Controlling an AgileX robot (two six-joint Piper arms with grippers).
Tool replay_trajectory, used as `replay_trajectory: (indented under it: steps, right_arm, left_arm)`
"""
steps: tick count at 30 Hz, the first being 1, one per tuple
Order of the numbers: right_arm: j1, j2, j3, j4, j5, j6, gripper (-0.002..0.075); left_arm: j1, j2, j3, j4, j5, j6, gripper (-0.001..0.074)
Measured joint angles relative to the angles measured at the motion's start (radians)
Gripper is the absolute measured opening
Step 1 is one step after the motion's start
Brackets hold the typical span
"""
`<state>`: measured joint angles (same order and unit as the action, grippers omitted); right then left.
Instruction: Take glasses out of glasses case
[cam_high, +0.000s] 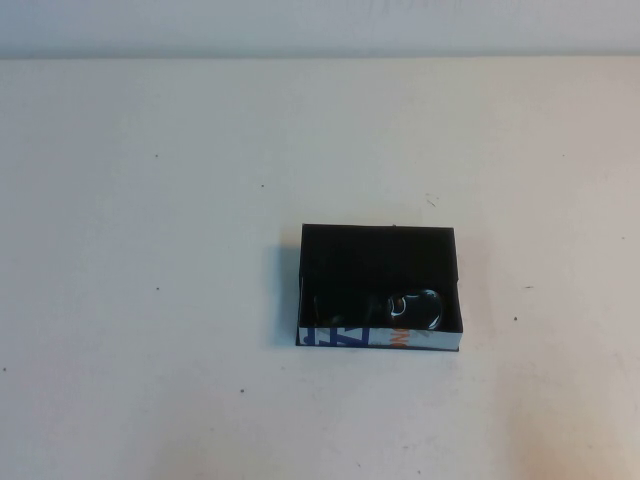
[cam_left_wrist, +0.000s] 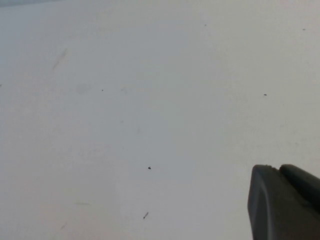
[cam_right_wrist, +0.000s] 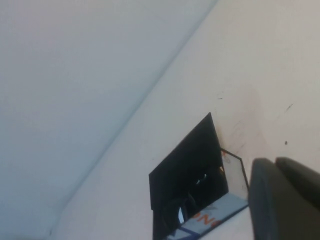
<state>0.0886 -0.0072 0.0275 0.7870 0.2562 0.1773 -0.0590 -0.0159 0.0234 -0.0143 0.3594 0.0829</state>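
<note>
The glasses case (cam_high: 350, 337) is an open black box on the white table, a little right of centre; its near side is white with blue and orange print. The black glasses (cam_high: 417, 305) lie inside it toward the near right, one lens glinting. Neither gripper shows in the high view. The right wrist view shows the case (cam_right_wrist: 217, 212) with the glasses (cam_right_wrist: 181, 214) inside; my right gripper (cam_right_wrist: 274, 161) is shut and empty, beside the case and apart from it. My left gripper (cam_left_wrist: 277, 167) is shut and empty over bare table.
The white table (cam_high: 150, 300) has only small dark specks around the case. Its far edge meets a pale wall (cam_high: 320, 25) at the back.
</note>
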Motion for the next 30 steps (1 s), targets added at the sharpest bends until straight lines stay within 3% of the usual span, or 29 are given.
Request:
replay_trajectory:
  steps: [13,20,30]
  right_arm:
    - [0.000,0.000,0.000,0.042,-0.029,-0.050,-0.0018]
    - [0.000,0.090,-0.166,0.035,0.215,-0.326,-0.0018]
    - [0.000,0.629,-0.608,0.013,0.550,-0.948,-0.0018]
  left_arm:
    - [0.000,0.000,0.000,0.000,0.000,0.000,-0.0005]
    - [0.000,0.000,0.000,0.000,0.000,0.000,-0.0005]
    - [0.000,0.000,0.000,0.000,0.000,0.000,-0.0005]
